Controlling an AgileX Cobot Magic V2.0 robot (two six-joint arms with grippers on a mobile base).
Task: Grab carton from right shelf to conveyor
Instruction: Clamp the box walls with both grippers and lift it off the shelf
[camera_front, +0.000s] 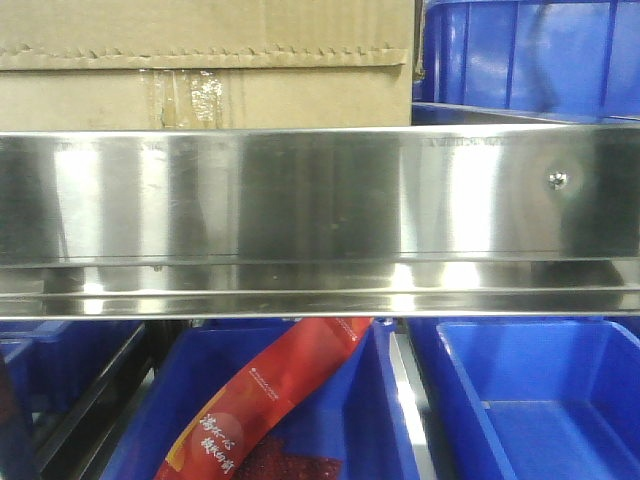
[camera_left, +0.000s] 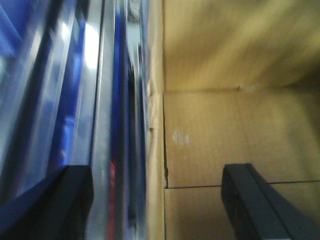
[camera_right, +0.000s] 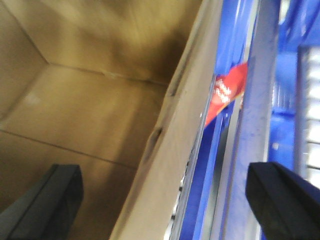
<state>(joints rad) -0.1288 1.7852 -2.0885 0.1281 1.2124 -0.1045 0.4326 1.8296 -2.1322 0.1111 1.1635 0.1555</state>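
I see the carton (camera_front: 205, 60) sitting on the right shelf (camera_front: 320, 200), toward the left behind the steel front rail, with blue bins (camera_front: 520, 60) to its right and below. My left gripper (camera_left: 157, 172) and right gripper (camera_right: 165, 172) both have their jaws spread wide. Each straddles a carton wall, with one finger inside the box and one outside.

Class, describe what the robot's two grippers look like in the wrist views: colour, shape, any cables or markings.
The left gripper and right gripper look alike: each shows two matte, near-black fingers, blocky and straight-edged with squared tips. No cables, labels or markings show, and the arms themselves are out of view.
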